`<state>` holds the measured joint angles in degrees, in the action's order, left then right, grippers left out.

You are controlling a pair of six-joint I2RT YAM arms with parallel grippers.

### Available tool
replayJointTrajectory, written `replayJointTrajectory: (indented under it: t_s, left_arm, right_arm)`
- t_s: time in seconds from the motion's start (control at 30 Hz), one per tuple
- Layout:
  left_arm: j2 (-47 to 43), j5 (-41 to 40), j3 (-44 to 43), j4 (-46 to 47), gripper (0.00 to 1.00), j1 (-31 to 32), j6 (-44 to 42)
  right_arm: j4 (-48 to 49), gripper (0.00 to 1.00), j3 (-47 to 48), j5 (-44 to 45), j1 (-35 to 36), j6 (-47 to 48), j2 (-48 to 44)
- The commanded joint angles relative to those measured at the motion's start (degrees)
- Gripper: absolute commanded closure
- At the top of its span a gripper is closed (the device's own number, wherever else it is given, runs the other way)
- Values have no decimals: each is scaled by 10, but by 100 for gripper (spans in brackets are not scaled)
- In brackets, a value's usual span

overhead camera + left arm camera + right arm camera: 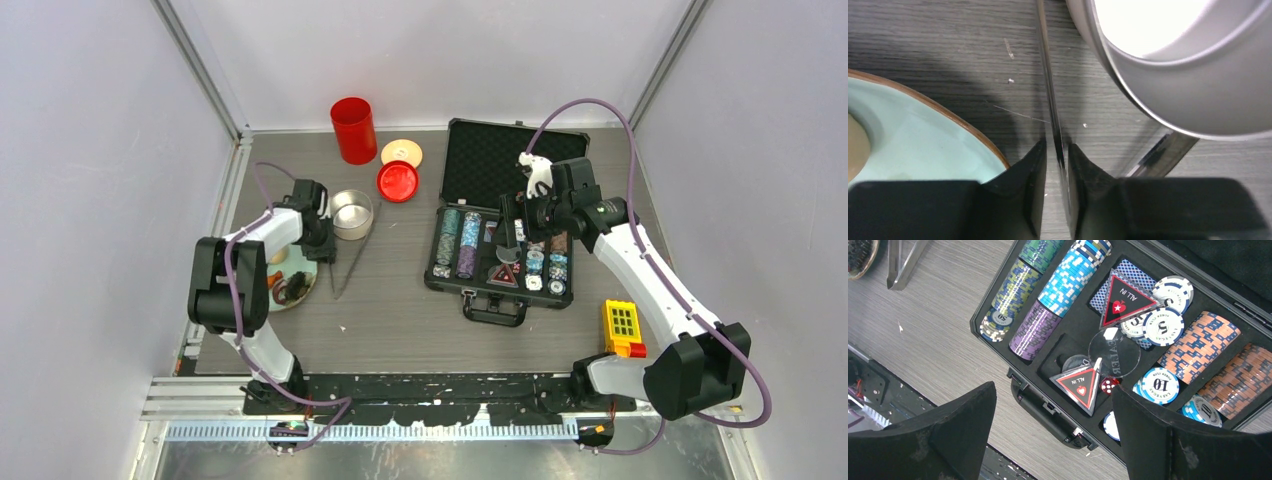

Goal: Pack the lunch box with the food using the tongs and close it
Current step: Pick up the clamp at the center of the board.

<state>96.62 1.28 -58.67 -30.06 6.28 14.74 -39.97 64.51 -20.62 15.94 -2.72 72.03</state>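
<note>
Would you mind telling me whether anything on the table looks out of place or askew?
Yes: in the case, several chips, two triangular ALL IN markers and a clear disc lie loose and askew over one another, whereas the remaining chips sit in tidy rows.

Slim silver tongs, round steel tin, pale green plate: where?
Slim silver tongs [1050,100]: left wrist view, arm edge.
Round steel tin [1173,100]: left wrist view, wall.
Pale green plate [923,145]: left wrist view, inside.

One lunch box [352,213], one tongs [351,259], one plate [308,290] (pale green)
</note>
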Motion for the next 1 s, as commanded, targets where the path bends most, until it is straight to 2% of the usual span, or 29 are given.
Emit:
replayJointTrajectory:
  t_s: [0.0, 0.2, 0.63, 0.73, 0.83, 0.9, 0.97]
  left_arm:
    - [32, -25, -26, 7, 81, 2, 7]
    - [21, -18, -44, -21, 100, 2, 7]
    - [-92, -38, -80, -96, 100, 2, -21]
    - [-108, 2, -93, -114, 100, 3, -43]
    - [-134, 94, -114, -138, 100, 2, -80]
    - [-161, 161, -127, -144, 100, 2, -100]
    - [-181, 200, -150, -155, 100, 2, -108]
  right_arm:
    - [8, 11, 16, 3, 0, 1, -6]
    - [12, 11, 21, 1, 0, 2, -1]
    - [8, 10, 45, -18, 0, -5, 8]
    - [2, 10, 57, -29, 0, -5, 9]
    - [5, 10, 70, -62, 0, -5, 6]
    - [-4, 10, 89, -111, 0, -3, 10]
    - [-38, 10, 128, -209, 2, 19, 22]
